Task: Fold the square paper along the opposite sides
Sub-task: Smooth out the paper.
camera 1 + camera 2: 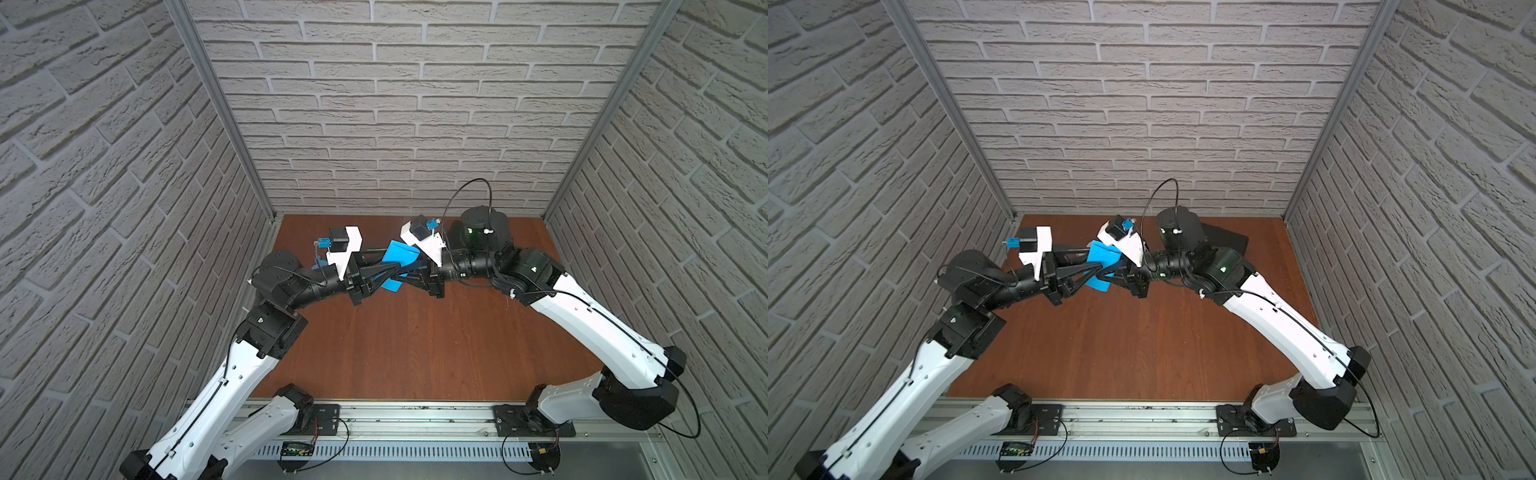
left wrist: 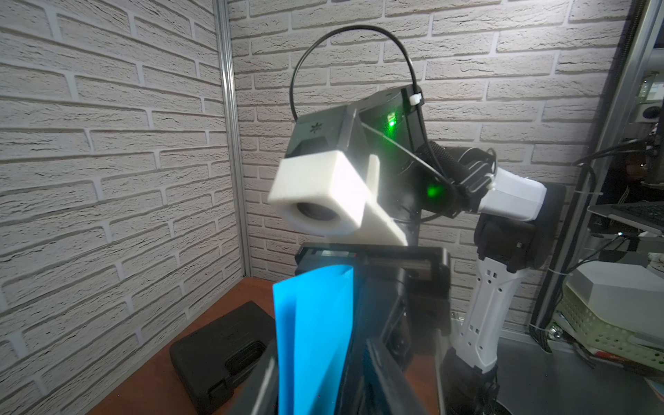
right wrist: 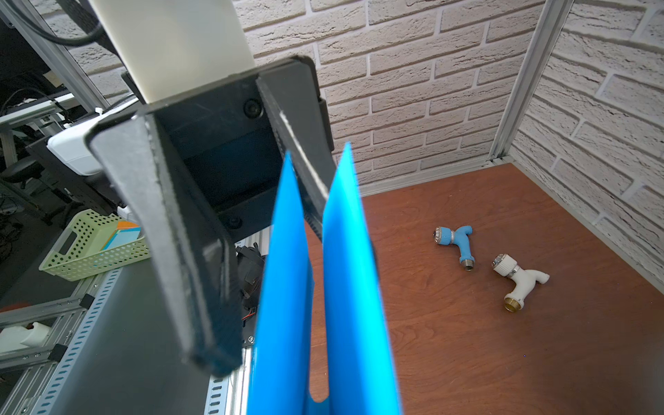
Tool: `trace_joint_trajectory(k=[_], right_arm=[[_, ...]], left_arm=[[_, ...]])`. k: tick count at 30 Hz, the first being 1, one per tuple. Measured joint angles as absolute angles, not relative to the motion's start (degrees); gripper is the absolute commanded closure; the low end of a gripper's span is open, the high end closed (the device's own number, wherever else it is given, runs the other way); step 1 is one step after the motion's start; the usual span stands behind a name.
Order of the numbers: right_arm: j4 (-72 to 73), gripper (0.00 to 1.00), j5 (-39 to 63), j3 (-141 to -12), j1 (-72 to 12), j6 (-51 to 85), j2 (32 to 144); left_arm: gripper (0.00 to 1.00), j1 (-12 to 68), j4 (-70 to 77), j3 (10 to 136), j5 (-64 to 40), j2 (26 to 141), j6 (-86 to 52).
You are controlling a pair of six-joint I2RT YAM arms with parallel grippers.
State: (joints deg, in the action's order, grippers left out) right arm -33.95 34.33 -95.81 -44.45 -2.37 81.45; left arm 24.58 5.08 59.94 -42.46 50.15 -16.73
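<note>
2 arms to coordinate, left arm (image 1: 232,374) and right arm (image 1: 602,332), meeting high over the counter (image 1: 395,353), well apart from the black case (image 2: 222,345). Between them, clear of the counter and on the case's left-arm side: the square paper (image 1: 401,253), bent into a U, its 2 leaves apart.

State of the right jaws: narrowed and, by judgement, pinching the paper near its bend, tips hidden. State of the left jaws: released, gaping, 1 of the fingers (image 3: 305,169) outside each leaf, both leaves between them.

To fold well: keep the right pinch steady; keep both leaves inside the left jaws; match the 2 free edges flush before clenching; only then press a crease, ideally down on the counter. Beware skew and buckling in so thin a sheet.

Farther from the case than the paper: 2 small taps, blue (image 3: 454,244) and white (image 3: 517,280), best left alone.

No readable writing anywhere; only a small star-like emblem (image 2: 316,127) on the right arm's camera housing.
</note>
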Motion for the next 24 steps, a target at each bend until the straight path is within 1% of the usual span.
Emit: trace_joint_trajectory(k=[24], right_arm=[[-35.0, 0.84, 34.1, -95.9, -44.8, -2.4, 82.5]], left_arm=[[0.60, 24.6, 5.1, 58.7, -42.4, 48.0, -16.7]])
